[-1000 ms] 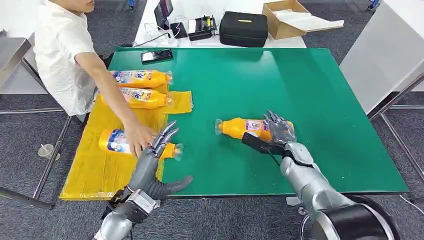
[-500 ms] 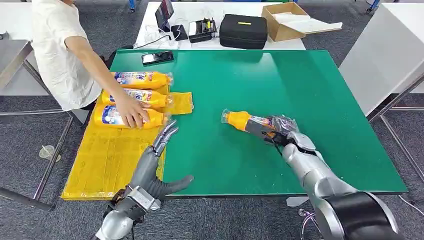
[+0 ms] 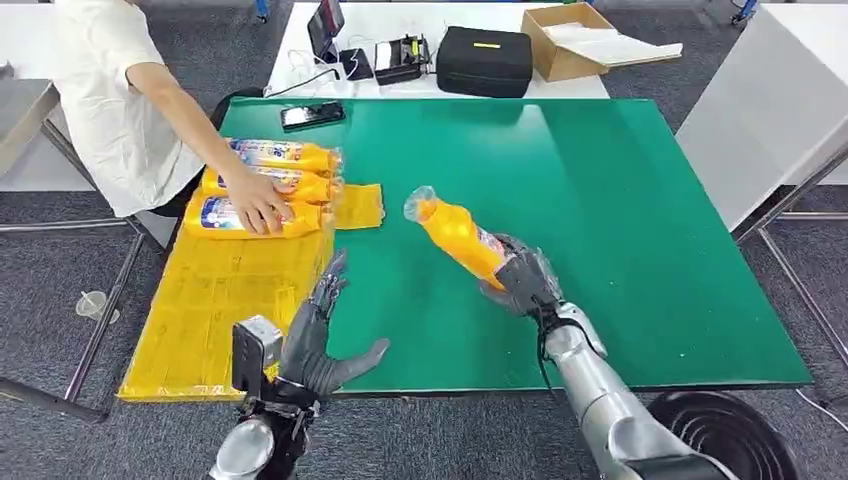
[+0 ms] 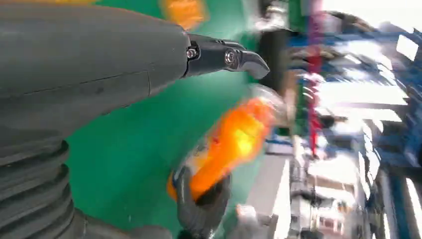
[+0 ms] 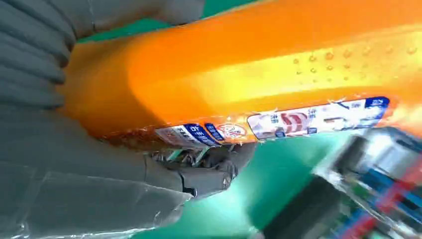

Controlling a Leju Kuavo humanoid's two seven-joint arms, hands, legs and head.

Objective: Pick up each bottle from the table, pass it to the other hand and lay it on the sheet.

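The right hand [image 3: 520, 278] is gripping the orange bottle [image 3: 458, 232] by its base end and is holding it clear of the green worktop [image 3: 620, 200]. In the right wrist view the fingers [image 5: 199, 174] are wrapping under the bottle body, next to the label. The bottle's long axis is running diagonally: the capped neck is pointing up and toward the robot's left, the base is sitting inside the right hand.

The left hand [image 3: 320, 335] is waiting at the near edge of the worktop, palm turned inward, fingers spread wide and holding nothing. It is raised in the air over the right edge of the yellow sheet [image 3: 215, 320]. The bottle is lying to the right of this hand and farther from the robot, with the neck end being the part nearest to it.

Judgement: the handover is turning on this relation. The free neck-side half of the bottle is facing the left hand, so that section is the likely place for the receiving grip.

Three bottles [image 3: 262, 186] are lying side by side at the far end of the sheet, where a person's hand [image 3: 258, 208] is resting on them.
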